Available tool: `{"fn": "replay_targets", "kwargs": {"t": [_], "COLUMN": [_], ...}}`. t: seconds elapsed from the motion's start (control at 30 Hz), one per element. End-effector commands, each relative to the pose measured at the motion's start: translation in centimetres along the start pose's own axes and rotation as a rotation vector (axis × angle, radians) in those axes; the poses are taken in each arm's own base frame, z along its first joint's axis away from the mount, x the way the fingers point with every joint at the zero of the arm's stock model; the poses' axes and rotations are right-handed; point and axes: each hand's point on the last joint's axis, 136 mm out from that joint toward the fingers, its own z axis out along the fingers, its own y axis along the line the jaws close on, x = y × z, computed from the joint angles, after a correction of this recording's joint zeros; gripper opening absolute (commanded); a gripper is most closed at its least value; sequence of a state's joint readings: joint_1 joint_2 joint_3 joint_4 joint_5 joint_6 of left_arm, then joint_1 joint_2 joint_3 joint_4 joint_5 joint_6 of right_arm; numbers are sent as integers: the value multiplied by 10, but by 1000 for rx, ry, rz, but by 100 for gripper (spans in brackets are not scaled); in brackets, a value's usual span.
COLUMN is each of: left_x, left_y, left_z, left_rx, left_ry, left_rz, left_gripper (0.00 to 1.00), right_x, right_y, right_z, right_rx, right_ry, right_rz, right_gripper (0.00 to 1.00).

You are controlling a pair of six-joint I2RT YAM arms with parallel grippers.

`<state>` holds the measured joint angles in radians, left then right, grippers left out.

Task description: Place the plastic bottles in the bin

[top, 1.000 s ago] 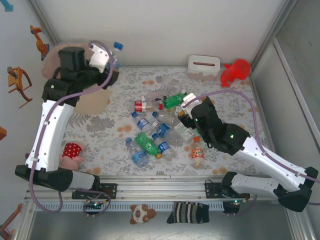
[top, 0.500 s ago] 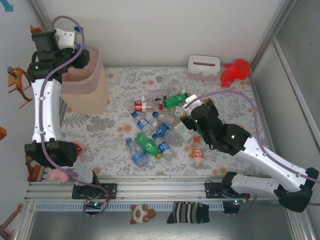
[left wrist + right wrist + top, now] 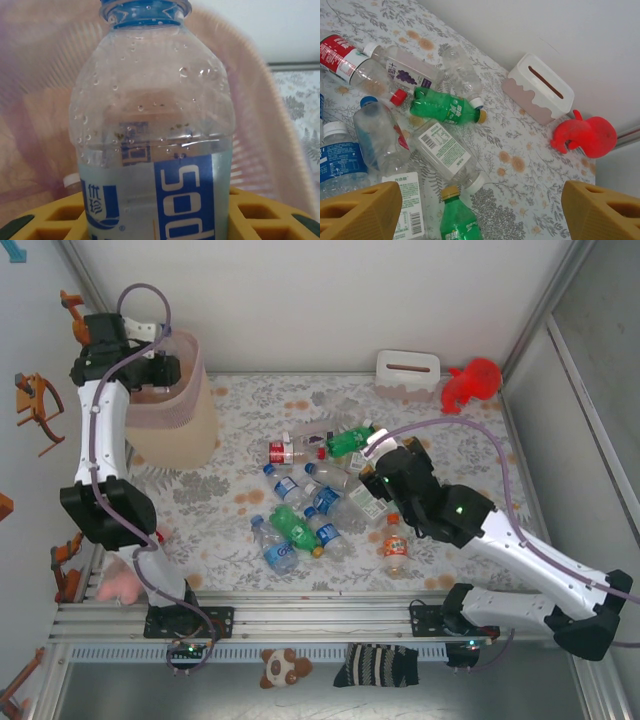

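Clamping a clear blue-labelled bottle (image 3: 155, 125) between its yellow fingers (image 3: 260, 215), the left gripper (image 3: 158, 370) is hanging over the mouth of the bin (image 3: 178, 420), which is standing at the far left corner of the table (image 3: 470, 440); the bottle is sitting upright in the grip, blue cap on top, with droplets clinging to its wall and the pink liner (image 3: 35, 100) and ribbed beige side of the bin showing behind it; a white cap (image 3: 72, 180) is peeking out low beside the label, though I cannot tell what it belongs to; the right gripper (image 3: 373, 472) is hovering with its jaws spread wide and nothing between them, above the right edge of the pile of bottles (image 3: 310, 495) lying mid-table; beneath it a green bottle (image 3: 445, 107) is lying on its side, touching a clear white-labelled bottle (image 3: 445, 150) just below; a red-labelled bottle (image 3: 335, 52) is lying at the pile's far left; an orange bottle (image 3: 396, 548) is lying slightly apart, toward the near edge; a white tissue box (image 3: 407, 373) and a red toy (image 3: 470, 383) are sitting side by side at the far edge.
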<state>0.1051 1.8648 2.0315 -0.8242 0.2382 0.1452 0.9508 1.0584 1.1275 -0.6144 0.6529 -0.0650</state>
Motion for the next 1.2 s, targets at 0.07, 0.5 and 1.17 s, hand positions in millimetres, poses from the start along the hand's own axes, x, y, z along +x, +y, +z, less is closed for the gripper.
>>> {"fn": "replay_targets", "kwargs": {"t": [0.07,0.5,1.17], "left_x": [41,106,62], "left_y": [0,3,-5], "left_z": [32,86,39], "left_rx": [65,106,93], "left_ry": [153,365,203], "left_rz": [-20,-65,-47], "left_gripper": [45,52,68], "right_x": [-11,-13,-8], "right_y": [-12,-13,-10], "right_z": [-6,-5,1], "right_rx": [37,46,56], "right_ry": [-16,-23,6], "right_rz": [20,30,116], "right_gripper": [81,81,81]}}
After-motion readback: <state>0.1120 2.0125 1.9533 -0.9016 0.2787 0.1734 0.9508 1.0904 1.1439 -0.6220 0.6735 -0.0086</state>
